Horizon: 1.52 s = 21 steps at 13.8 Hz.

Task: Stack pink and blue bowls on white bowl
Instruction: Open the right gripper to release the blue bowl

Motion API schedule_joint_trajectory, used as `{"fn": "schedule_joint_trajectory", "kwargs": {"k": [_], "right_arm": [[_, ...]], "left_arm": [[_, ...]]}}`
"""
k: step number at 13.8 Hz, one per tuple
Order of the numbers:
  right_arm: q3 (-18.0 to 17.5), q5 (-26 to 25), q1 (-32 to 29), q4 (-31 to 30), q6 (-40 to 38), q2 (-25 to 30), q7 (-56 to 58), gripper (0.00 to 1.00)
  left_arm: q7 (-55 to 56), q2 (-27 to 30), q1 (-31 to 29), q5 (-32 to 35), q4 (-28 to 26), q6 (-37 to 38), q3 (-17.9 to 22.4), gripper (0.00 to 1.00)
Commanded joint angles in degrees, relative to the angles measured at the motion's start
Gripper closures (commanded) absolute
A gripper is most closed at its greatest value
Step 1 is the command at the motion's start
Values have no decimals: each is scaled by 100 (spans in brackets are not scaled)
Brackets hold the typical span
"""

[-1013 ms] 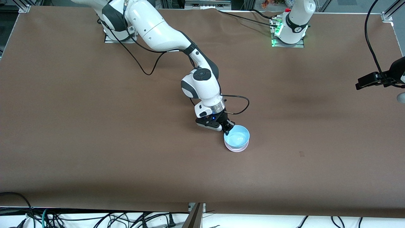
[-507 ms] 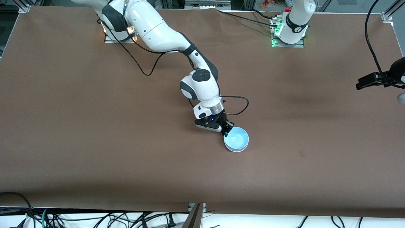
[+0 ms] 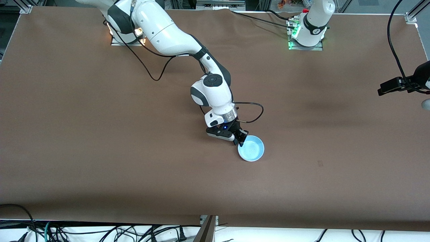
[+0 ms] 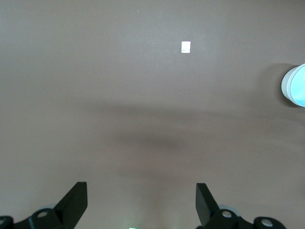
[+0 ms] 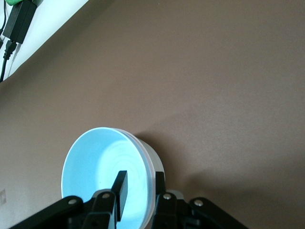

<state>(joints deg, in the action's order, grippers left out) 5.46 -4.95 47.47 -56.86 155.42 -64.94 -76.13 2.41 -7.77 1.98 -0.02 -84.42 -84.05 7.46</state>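
Observation:
The light blue bowl point(image 3: 251, 149) sits nested on top of the stack in the middle of the table. Only a thin white edge of the white bowl point(image 3: 250, 160) shows under it. The pink bowl is hidden inside the stack. My right gripper point(image 3: 240, 140) straddles the blue bowl's rim, slightly open, with one finger point(image 5: 122, 188) inside the bowl point(image 5: 95, 176) and the other outside the pale outer wall point(image 5: 153, 158). My left gripper point(image 4: 141, 188) is open and empty, high over bare table at the left arm's end. The stack shows at the edge of the left wrist view point(image 4: 299, 86).
The brown table cover point(image 3: 100, 134) stretches all around the stack. A small pale mark point(image 3: 320, 163) lies on it toward the left arm's end, nearer to the front camera. Cables run along the table's front edge point(image 3: 100, 232).
The blue bowl has gone down into the stack: the pink bowl showed under it a second ago and is now covered. The right gripper has shifted only slightly. The left arm has not moved.

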Motion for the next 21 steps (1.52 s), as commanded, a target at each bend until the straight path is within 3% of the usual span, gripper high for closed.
{"fn": "schedule_joint_trajectory", "kwargs": {"k": [1, 3, 8, 13, 16, 19, 21], "right_arm": [[-62, -41, -210, 228, -510, 121, 71, 70], [-228, 3, -413, 342, -1125, 428, 107, 70], [-1133, 11, -1142, 360, -2707, 1395, 159, 70], [-1802, 449, -2327, 360, -4938, 2458, 1449, 66], [-1785, 592, -2855, 360, -6484, 3074, 2520, 66], [-1593, 434, -3243, 360, -7612, 3487, 3601, 40], [-1382, 267, -3366, 316, -7964, 3803, 4488, 37]], "left_arm": [[5, -67, -22, -51, 154, 73, 1, 0], [5, -67, -22, -51, 154, 73, 1, 0], [5, -67, -22, -51, 154, 73, 1, 0], [5, -67, -22, -51, 163, 73, 1, 0], [5, -67, 13, -51, 163, 73, 1, 0], [5, -67, -13, -51, 163, 73, 1, 0], [5, -67, -22, -51, 163, 73, 1, 0]]}}
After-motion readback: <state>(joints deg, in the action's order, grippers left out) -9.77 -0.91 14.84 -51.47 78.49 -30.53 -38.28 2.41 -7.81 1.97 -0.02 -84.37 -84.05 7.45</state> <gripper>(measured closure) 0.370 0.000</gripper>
